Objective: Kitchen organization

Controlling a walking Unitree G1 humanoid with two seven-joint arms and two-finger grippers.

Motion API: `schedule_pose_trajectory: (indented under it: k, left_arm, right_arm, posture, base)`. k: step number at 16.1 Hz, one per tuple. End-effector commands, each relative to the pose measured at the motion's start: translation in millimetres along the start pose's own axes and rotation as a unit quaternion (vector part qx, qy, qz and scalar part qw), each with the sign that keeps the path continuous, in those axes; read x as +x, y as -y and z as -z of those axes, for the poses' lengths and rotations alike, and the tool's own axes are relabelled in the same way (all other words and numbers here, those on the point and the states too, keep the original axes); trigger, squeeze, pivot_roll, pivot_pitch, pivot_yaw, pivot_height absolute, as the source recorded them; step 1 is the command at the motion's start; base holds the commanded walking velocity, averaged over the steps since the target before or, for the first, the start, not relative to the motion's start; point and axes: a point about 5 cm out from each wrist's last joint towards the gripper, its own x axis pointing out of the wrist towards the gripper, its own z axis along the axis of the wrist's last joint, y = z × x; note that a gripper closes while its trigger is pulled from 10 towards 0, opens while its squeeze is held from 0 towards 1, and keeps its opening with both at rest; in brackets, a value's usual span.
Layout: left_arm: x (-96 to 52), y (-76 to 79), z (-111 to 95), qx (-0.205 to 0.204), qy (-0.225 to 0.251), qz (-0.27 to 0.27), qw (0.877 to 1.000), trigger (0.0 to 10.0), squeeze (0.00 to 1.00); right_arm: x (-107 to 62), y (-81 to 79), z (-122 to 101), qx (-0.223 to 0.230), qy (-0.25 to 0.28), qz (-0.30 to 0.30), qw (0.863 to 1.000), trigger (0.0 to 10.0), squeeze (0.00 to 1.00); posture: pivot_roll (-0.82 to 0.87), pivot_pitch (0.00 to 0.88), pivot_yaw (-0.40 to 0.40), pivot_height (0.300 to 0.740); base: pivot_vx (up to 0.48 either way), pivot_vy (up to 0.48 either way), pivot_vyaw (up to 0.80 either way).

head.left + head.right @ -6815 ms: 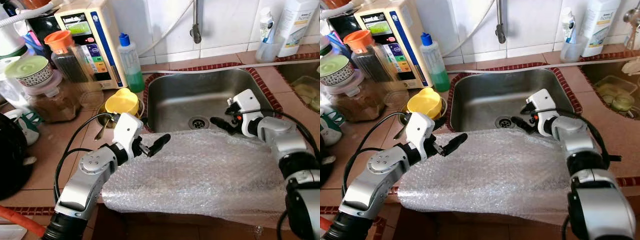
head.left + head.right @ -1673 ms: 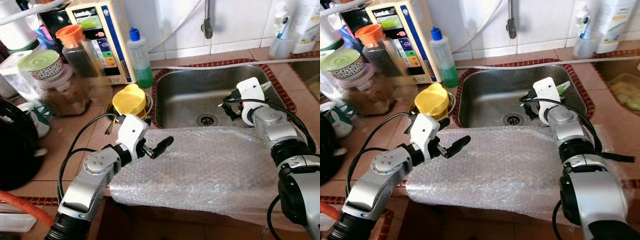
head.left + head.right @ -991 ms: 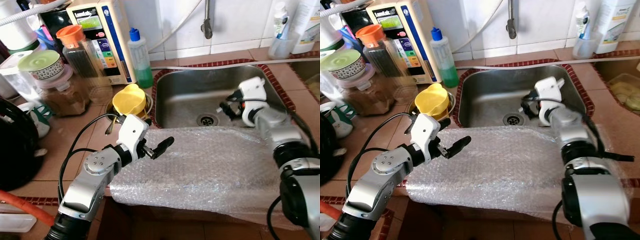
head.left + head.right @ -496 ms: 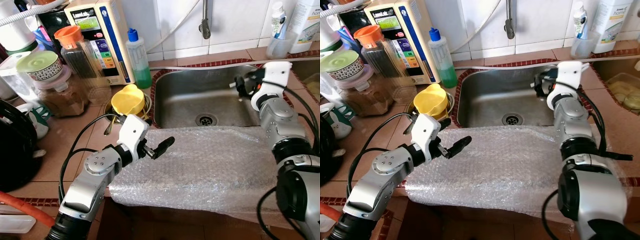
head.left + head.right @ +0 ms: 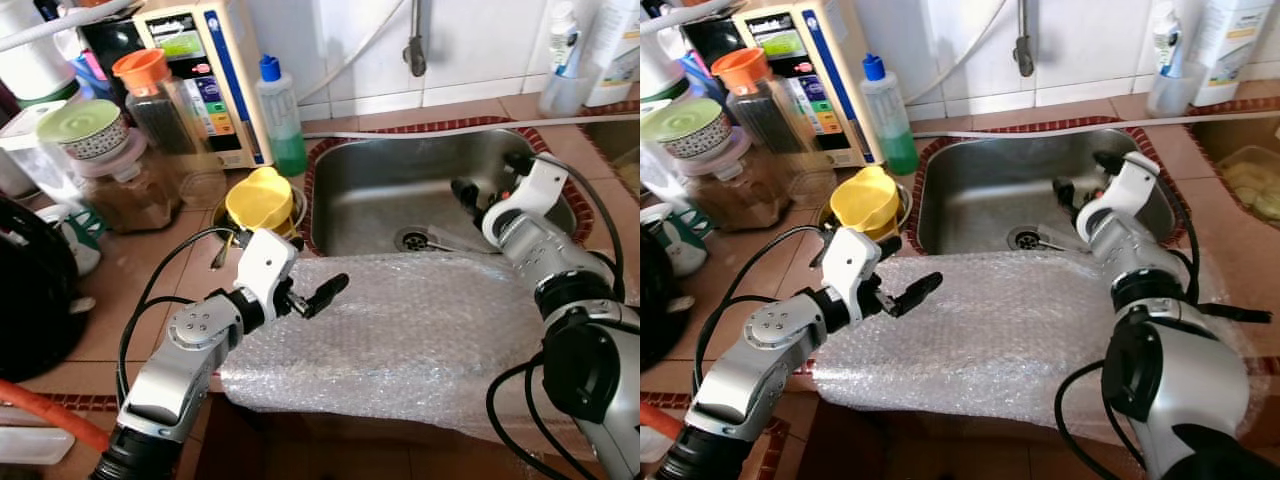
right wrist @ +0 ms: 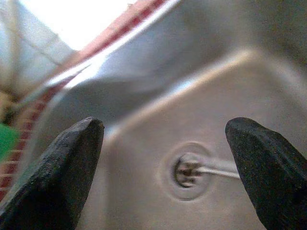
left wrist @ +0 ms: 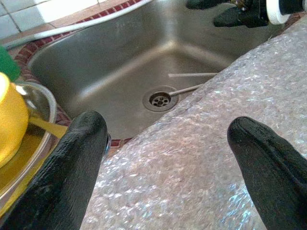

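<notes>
Hovering at centre-right, my right gripper (image 5: 487,186) is spread wide and empty over the sink (image 5: 380,180), above the drain (image 5: 412,239). My left gripper (image 5: 318,294), lower left, gapes empty over the bubble wrap (image 5: 420,340) at frame centre.

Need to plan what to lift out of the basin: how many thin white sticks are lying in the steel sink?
1. One thin white stick runs from the drain toward the bubble wrap, which may hide more.
</notes>
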Motion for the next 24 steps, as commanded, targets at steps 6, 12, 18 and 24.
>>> schedule_pose_trajectory:
  k: [6, 12, 18, 24]
  left_arm:
    - [-2.8, -4.1, -1.7, 0.015, -0.004, -0.009, 1.0, 10.0, 0.0]
    - [-1.6, -11.4, -10.0, 0.01, 0.02, -0.02, 1.0, 10.0, 0.0]
    - [-2.8, -34.6, -25.5, 0.021, 0.076, -0.097, 0.992, 10.0, 0.0]
    - [-7.5, -64.9, -20.5, 0.017, 0.068, -0.205, 0.976, 10.0, 0.0]
  right_arm:
    - [2.4, -23.9, -17.8, -0.061, 0.04, -0.05, 0.996, 10.0, 0.0]
    - [-20.1, -49.7, -21.4, -0.213, 0.168, -0.126, 0.954, 10.0, 0.0]
    - [-59.4, -83.1, 38.2, -0.331, 0.166, -0.235, 0.898, 10.0, 0.0]
    - [-90.6, -104.9, 70.6, -0.355, 0.139, -0.295, 0.876, 10.0, 0.0]
  posture:
    - [-0.25, 0.08, 0.212, 0.74]
    - [-0.26, 0.078, 0.21, 0.74]
    - [-0.28, 0.074, 0.202, 0.74]
    - [-0.29, 0.066, 0.19, 0.74]
  base:
    - [0.0, 0.0, 0.0]
    - [0.0, 0.0, 0.0]
    - [0.0, 0.0, 0.0]
    - [0.0, 0.0, 0.0]
